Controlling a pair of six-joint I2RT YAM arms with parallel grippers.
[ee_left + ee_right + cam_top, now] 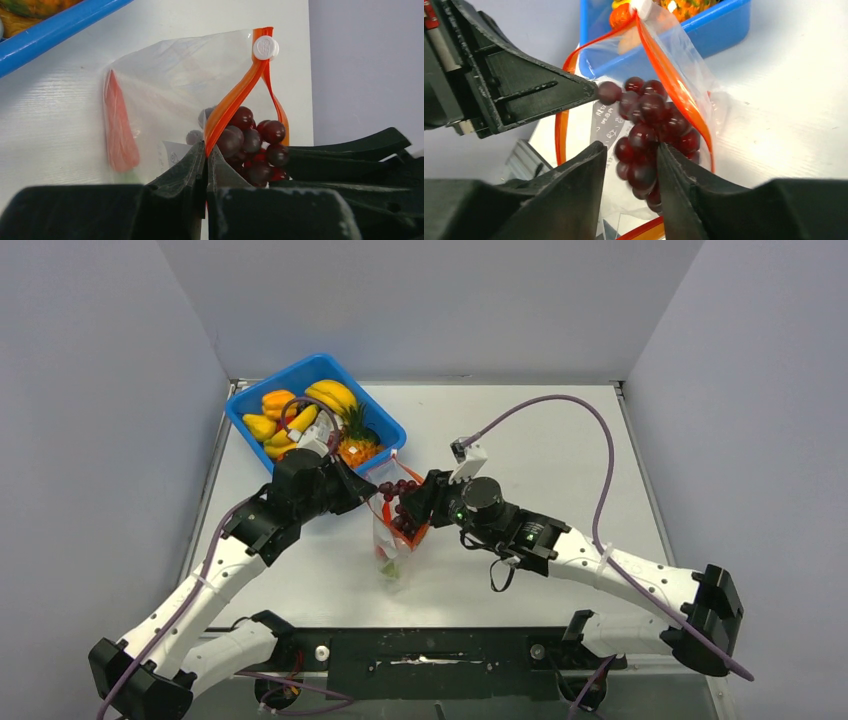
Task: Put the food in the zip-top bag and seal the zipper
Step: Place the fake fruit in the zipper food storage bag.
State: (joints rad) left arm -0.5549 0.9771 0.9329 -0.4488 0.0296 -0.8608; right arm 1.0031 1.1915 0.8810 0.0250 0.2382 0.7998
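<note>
On the worktop, between the two arms, the zip-top bag is held open; one lip of its zipper is pinched in the closed left end effector; the purple grapes are loose at the opened right end effector, inside the loop of the mouth; the bag's body lies below them, so a straight drop is judged sufficient.

Left wrist: blue plastic bin is cut off at upper left; red-orange toy carrot shows blurred through clear plastic bag; lower end of red-orange zipper strip is hidden between black left gripper fingers. Right wrist: lower part of purple toy grape bunch is partly hidden behind black right gripper fingers.
</note>
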